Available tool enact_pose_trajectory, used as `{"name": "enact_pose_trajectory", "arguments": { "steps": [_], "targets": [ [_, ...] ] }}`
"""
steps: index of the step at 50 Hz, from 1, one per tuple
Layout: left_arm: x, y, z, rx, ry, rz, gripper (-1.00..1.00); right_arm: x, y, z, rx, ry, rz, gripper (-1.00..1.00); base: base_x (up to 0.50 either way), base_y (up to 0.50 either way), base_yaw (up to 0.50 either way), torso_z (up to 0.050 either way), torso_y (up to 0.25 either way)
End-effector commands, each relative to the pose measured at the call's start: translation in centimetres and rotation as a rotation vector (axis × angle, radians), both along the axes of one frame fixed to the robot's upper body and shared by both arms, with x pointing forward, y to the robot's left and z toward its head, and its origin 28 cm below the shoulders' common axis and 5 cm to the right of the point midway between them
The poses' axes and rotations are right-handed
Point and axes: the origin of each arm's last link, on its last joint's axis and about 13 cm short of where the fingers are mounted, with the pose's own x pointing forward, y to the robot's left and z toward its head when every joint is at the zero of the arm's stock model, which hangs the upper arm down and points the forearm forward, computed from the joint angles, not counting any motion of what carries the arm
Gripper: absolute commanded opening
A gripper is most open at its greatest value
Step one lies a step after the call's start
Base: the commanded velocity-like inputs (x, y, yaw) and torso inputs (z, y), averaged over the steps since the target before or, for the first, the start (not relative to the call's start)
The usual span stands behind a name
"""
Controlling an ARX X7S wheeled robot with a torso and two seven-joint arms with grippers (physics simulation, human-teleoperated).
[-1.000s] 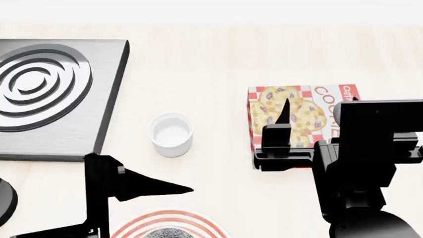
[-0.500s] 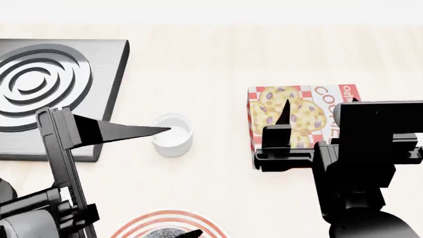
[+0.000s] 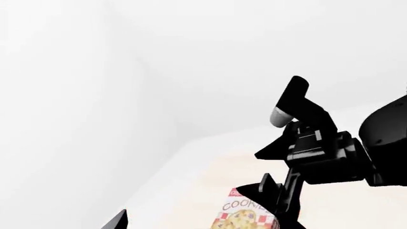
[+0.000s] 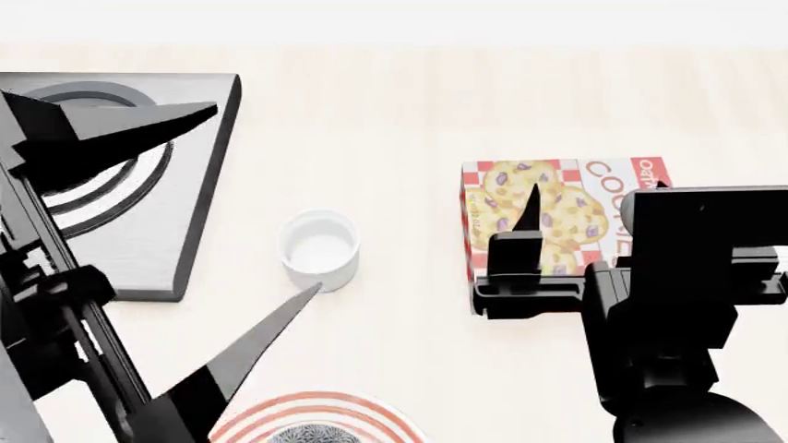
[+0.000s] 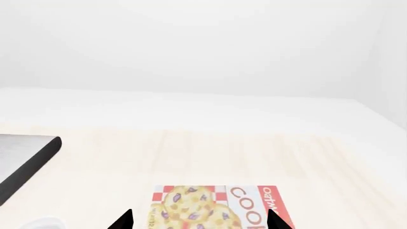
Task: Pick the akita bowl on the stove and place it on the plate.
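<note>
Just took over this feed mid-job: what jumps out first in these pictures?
In the head view, the left gripper fills the near left, its long black fingers spread wide and partly hiding the stove. At centre right lies the bright red cookie box, partly behind the right gripper, with a small white cup between box and stove. The red-ringed plate, holding the speckled akita bowl, peeks in at the bottom edge.

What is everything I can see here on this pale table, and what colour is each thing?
stove: one, dark grey with black rings, far left of the table.
cup: one, plain white, between the stove and the box.
cookie box: one, red and white with cookie pictures, lying flat at right.
plate: one, white with red rings, at the near edge, partly cut off.
akita bowl: one, speckled, sitting on the plate, barely showing.
left tool: one, black, open, raised over the stove and cup.
right tool: one, black, open, over the cookie box.
</note>
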Motion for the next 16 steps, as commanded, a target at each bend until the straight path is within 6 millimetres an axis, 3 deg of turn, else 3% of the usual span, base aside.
{"name": "enact_pose_trajectory", "arguments": {
  "steps": [1, 16],
  "targets": [
    [0.4, 0.9, 0.4, -0.086, 0.017, 0.041, 1.00, 0.0, 0.0, 0.0, -0.001, 0.000, 0.000, 1.00, 0.00, 0.00, 0.00, 0.000, 0.000],
    [0.6, 2.3, 1.9, -0.207, 0.007, 0.105, 1.00, 0.0, 0.0, 0.0, 0.000, 0.000, 0.000, 1.00, 0.00, 0.00, 0.00, 0.000, 0.000]
  ]
}}
